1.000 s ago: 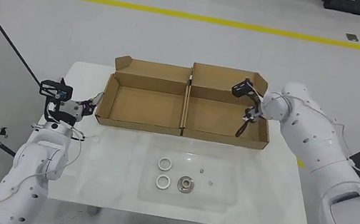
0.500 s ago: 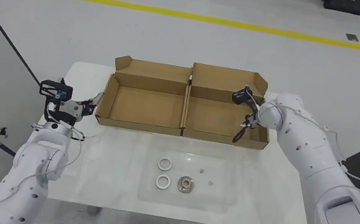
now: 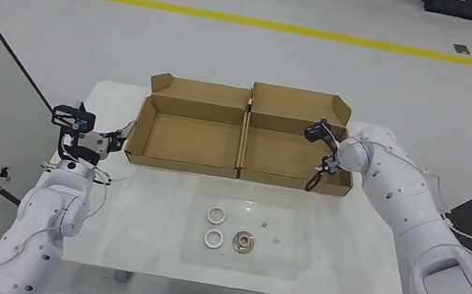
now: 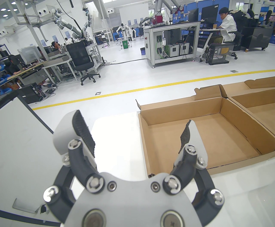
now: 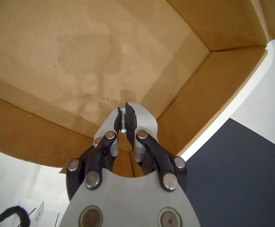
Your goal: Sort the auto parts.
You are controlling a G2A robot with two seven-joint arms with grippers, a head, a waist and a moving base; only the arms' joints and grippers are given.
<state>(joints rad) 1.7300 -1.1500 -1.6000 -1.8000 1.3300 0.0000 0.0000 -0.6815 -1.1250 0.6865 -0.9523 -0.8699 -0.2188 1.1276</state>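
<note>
Sorting barely begun: right box (image 3: 282, 153) and neighbour box (image 3: 190, 139) look empty. Ring (image 3: 217, 214), second ring (image 3: 214, 237) and hub-like part (image 3: 244, 240) lie on the counter (image 3: 341, 251) in front of the right box. Right gripper (image 5: 124, 106), nearly closed, pinches a threaded bolt (image 5: 122, 121) over that box's front corner. Left gripper (image 4: 132, 118) is wide open, holding nothing, well apart from it.

Pads (image 5: 130, 123) of the right claw (image 5: 122, 106) leave most of the threaded bolt (image 5: 122, 119) visible.

White arms (image 3: 404, 191), black-padded silver tool (image 4: 133, 120)
</note>
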